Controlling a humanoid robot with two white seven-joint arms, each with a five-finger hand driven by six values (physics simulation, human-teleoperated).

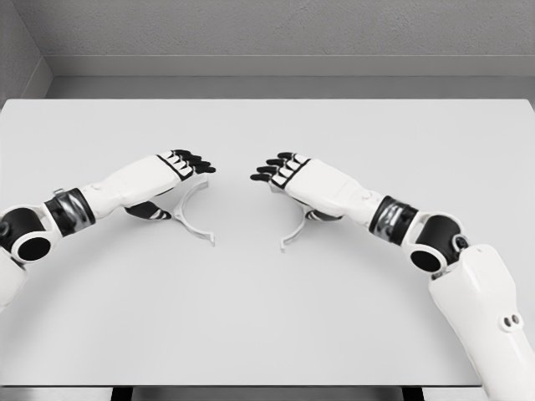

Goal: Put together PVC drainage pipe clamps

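Two white curved clamp halves show against the white table [267,317]. The left clamp half [191,219] arcs out from under my left hand [185,164], its lower end pointing toward the table's middle. The right clamp half [297,229] curves out below my right hand [280,170]. Both hands hold their pieces palm down, black fingertips stretched toward each other with a gap between them. The left thumb [150,211] sits beside the left piece. Each hand grasps its clamp half. Parts of both clamps are hidden under the hands.
The table's far edge meets a grey wall. Its front edge runs along the bottom of the picture. My right forearm [481,292] crosses the lower right corner.
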